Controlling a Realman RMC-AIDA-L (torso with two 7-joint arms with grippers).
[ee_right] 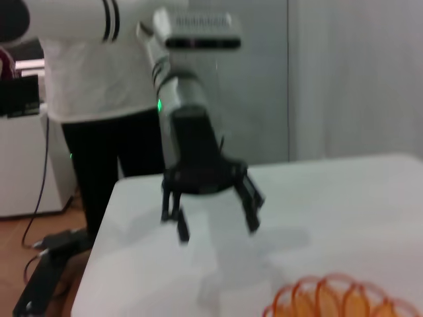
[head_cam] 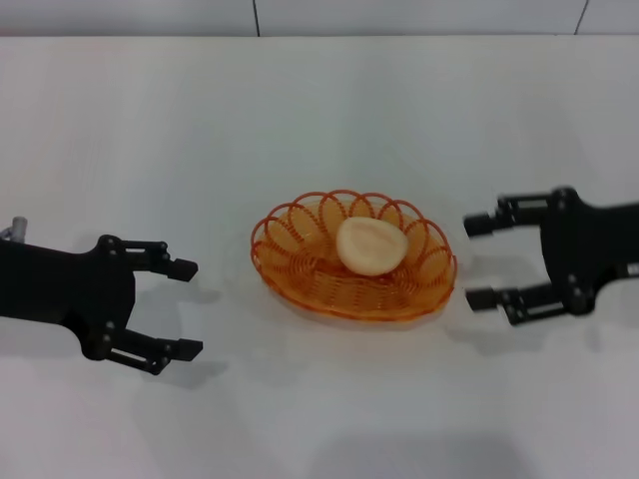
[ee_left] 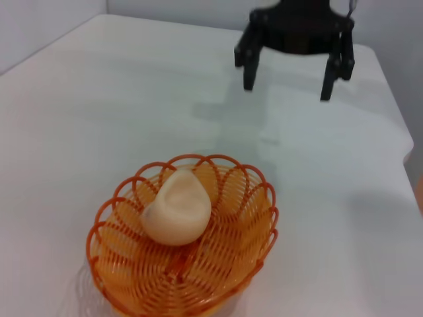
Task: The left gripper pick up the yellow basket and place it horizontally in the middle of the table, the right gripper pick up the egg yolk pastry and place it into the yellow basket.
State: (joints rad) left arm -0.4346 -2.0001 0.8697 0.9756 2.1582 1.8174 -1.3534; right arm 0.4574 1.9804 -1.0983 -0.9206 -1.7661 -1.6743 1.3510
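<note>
The yellow basket (head_cam: 352,284), an orange wire oval, rests on the white table (head_cam: 319,120) at its middle. The egg yolk pastry (head_cam: 370,245) lies inside it, toward the far side. Both also show in the left wrist view: basket (ee_left: 198,277), pastry (ee_left: 177,207). My left gripper (head_cam: 188,308) is open and empty, left of the basket and apart from it. My right gripper (head_cam: 477,261) is open and empty, just right of the basket. The right gripper shows far off in the left wrist view (ee_left: 285,82); the left gripper shows in the right wrist view (ee_right: 215,223).
The table's far edge meets a light wall (head_cam: 319,15). In the right wrist view a person in a white top (ee_right: 92,72) stands beyond the table's edge, with cables on the floor (ee_right: 39,251). The basket rim (ee_right: 337,300) shows low there.
</note>
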